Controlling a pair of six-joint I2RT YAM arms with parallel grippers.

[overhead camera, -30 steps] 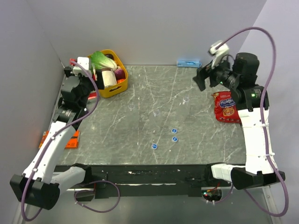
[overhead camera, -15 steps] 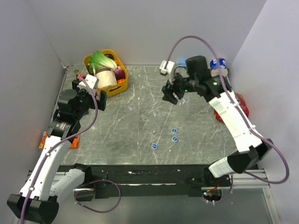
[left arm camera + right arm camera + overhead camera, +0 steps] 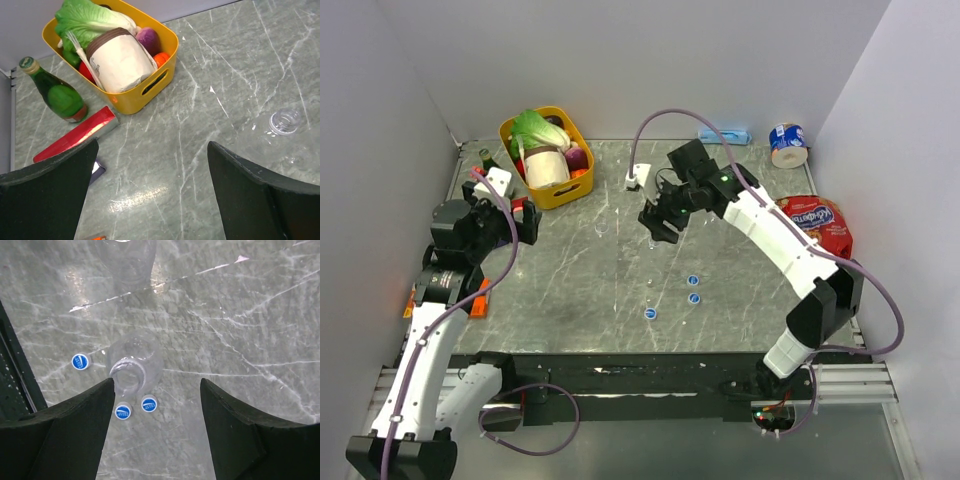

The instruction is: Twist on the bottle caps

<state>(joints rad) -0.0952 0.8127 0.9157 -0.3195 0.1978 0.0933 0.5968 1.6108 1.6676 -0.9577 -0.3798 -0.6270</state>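
Three blue bottle caps (image 3: 692,281) (image 3: 694,298) (image 3: 650,313) lie near the table's front middle. In the right wrist view they show as one cap (image 3: 80,361) to the left and two caps (image 3: 123,412) (image 3: 149,404) below an upright clear bottle (image 3: 132,365). A second clear bottle (image 3: 127,255) stands at the top edge. My right gripper (image 3: 156,385) hovers open above them, holding nothing, with the bottle mouth close to its left finger. My left gripper (image 3: 152,145) is open over bare table, and a clear bottle (image 3: 285,121) stands to its right.
A yellow basket (image 3: 552,195) of groceries stands at the back left, with a green glass bottle (image 3: 57,92) and a red pack (image 3: 75,137) beside it. A red snack bag (image 3: 815,222) lies at the right, and a tape roll (image 3: 786,143) at the back right.
My right arm has swung from the far right to the table's middle, above the bottles, and its jaws have narrowed a little. The left arm has shifted slightly toward the front.
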